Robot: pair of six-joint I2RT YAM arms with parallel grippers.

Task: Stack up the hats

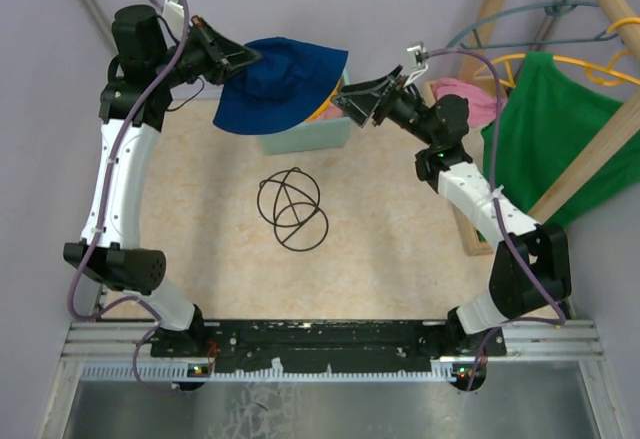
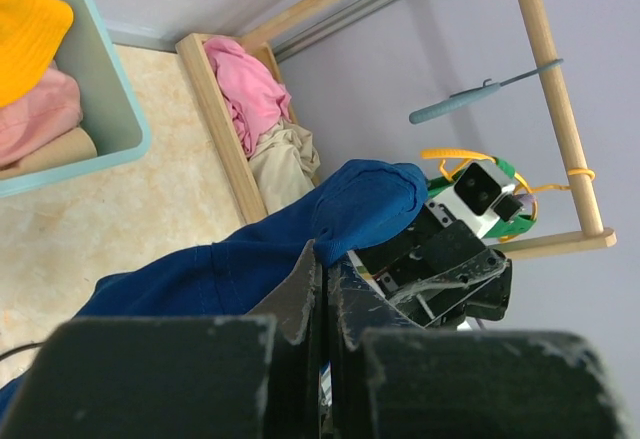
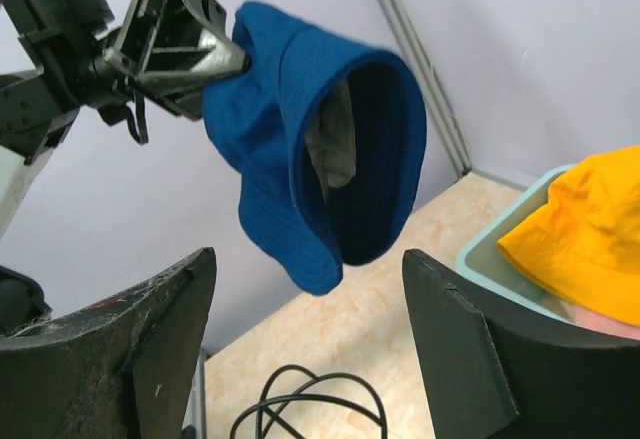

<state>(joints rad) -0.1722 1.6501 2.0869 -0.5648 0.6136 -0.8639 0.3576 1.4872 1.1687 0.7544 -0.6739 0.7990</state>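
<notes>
Placement is the step you are in, by my reading: the navy hat (image 1: pixel 280 84) hangs in the air at the far side of the counter (image 1: pixel 200 229), above the teal bin (image 1: pixel 312 135). Your left fingers (image 1: pixel 240 59) are clamped flat on its fabric at the left edge. The hat droops from that single pinch, with its opening turned toward the right arm. Your right fingers (image 1: pixel 358 99) stand wide apart just right of the hat, aimed at it and holding nothing.

The yellow-orange hat (image 3: pixel 580 229) lies on top inside the bin. Pink fabric (image 2: pixel 35 119) and beige fabric (image 2: pixel 55 154) show beneath it. I take these for the other two hats, though their brims are hidden. If that is right, only the navy one is left to go on.

For the next move you need the crown up and the brim spread. Consider pinching the free brim edge with the right fingers so the hat hangs level between both arms. Then lower it squarely over the yellow-orange crown and let go on both sides. Dropped from one corner, it would likely land folded or catch on the bin wall.

Keep away from the black cable loops (image 1: pixel 292 209) in the middle of the counter and the green shirt (image 1: pixel 560 129) hanging at the right.

Writing: none can be read. A grey tag (image 3: pixel 330 144) shows inside the navy crown, but nothing on it is legible.
</notes>
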